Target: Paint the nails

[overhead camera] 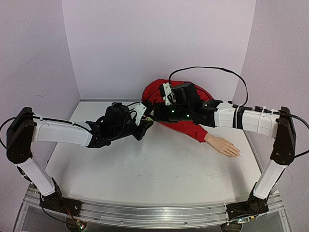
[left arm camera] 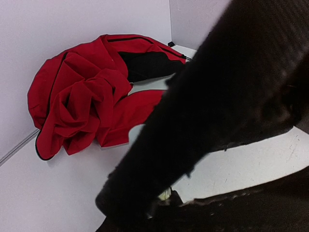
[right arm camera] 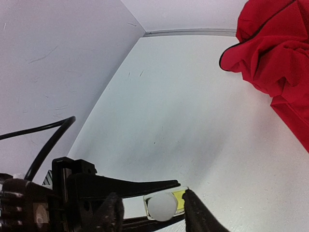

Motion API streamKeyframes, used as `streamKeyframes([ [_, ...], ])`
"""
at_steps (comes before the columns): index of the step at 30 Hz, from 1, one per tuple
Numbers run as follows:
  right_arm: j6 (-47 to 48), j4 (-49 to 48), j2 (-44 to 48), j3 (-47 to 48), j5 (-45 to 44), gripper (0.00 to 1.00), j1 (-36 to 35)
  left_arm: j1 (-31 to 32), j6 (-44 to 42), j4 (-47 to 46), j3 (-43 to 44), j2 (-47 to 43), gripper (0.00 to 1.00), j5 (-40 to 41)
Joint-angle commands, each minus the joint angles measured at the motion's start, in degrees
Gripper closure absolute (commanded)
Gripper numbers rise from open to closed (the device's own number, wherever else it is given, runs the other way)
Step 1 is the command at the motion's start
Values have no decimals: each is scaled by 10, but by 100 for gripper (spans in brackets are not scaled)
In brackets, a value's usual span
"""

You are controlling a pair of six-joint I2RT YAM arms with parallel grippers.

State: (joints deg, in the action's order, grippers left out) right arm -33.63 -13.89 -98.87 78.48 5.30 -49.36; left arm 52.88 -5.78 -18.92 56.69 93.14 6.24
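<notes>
Left gripper (overhead camera: pixel 146 123) pinches the bottle (right arm camera: pixel 179 199) above mid-table, apparently to steady it while the right gripper (right arm camera: pixel 154 215), jaws spread either side of the white cap (right arm camera: pixel 161 207), works it loose; the nails (overhead camera: pixel 235 152) wait at the right, well apart.

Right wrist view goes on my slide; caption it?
Right fingers straddle the white cap of a yellowish bottle held by left fingers.

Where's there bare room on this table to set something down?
The near half of the table is bare, from the front rail up to the left arm and right arm; so is the left rear corner, left of the red jacket. Crowded: mid-rear, where the arms meet at the jacket, and around the mannequin hand.
</notes>
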Motion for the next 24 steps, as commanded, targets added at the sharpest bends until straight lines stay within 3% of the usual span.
streamKeyframes([
  [1, -2, -25, -13, 35, -10, 63, -7, 6, 6, -1, 28, -5, 100, 12],
  [9, 2, -32, -22, 32, -12, 74, -10, 7, 24, 5, 21, -24, 100, -7],
  [15, 19, -43, -17, 23, -8, 93, -10, 7, 42, 6, 13, -47, 100, -23],
  [17, 41, -53, -11, 16, 3, 100, -10, 7, 46, 6, 7, -57, 100, -45],
  [19, 92, -60, -3, 11, 25, 100, -8, 6, 44, 5, -2, -70, 100, -102],
  [21, 173, -86, 17, -12, 121, 100, -2, 2, 44, 5, -14, -90, 100, -202],
  [24, 273, -133, 39, -56, 497, 100, 34, -28, 92, 5, -22, -118, 100, -415],
])
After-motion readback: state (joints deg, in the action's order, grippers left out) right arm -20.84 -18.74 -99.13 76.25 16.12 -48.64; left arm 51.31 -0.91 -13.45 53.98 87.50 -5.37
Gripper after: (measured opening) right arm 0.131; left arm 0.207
